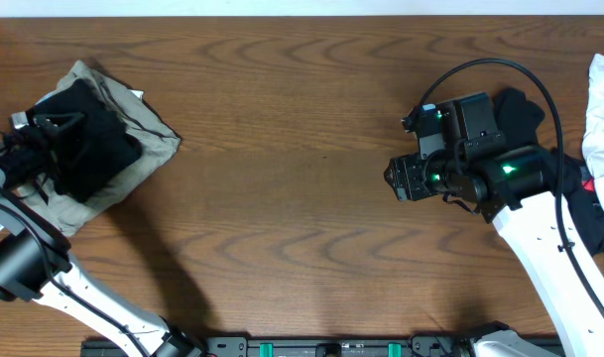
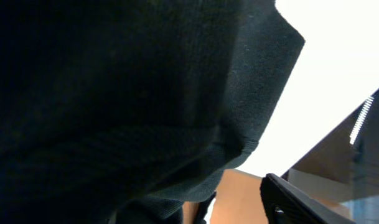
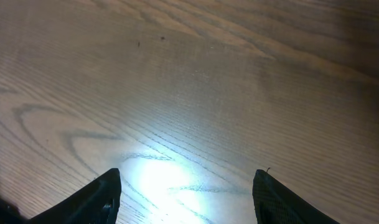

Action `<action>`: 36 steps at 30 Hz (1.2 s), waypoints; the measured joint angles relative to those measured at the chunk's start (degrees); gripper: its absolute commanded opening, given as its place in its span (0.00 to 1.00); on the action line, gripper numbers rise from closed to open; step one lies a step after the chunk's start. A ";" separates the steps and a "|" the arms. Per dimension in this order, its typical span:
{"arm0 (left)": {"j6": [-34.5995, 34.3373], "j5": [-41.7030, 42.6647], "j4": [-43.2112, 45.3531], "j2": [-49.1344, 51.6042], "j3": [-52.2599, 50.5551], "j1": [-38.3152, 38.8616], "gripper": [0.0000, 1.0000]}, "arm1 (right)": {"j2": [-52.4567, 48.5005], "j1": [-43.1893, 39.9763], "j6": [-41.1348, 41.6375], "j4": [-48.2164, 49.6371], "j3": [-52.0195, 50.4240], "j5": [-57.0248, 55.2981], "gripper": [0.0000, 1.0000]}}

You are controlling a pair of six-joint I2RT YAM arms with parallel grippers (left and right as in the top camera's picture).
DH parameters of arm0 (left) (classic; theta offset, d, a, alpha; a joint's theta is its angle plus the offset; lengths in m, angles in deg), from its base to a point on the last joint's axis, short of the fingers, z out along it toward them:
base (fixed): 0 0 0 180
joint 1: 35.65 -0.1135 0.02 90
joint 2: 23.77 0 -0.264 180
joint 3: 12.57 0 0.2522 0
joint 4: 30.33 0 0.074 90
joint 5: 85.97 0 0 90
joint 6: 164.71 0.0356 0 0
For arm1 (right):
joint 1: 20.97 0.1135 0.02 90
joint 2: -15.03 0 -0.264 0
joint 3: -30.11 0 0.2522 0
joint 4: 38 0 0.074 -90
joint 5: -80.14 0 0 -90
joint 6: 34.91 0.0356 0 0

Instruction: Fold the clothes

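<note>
Black garment (image 2: 114, 93), apparently stacked as finished on the khaki garment (image 1: 133, 149) at left, hides whether the left hand (image 1: 56, 124) grips; the right hand (image 3: 186, 193) hovers released.

The bench (image 1: 302, 149) is brown wood, bold grain, smooth, with a soft sheen where light hits. The black garment (image 1: 93, 149) reads as matt, fine-knit cloth. The khaki garment (image 1: 148, 139) is matt too, creased fabric. The right arm (image 1: 549, 248) shows smooth, slightly glossy white plastic.
</note>
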 measured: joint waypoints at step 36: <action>6.32 -1.38 -0.20 -16.09 -2.64 1.31 0.98 | 0.00 0.00 -0.44 4.48 -0.02 -1.86 0.99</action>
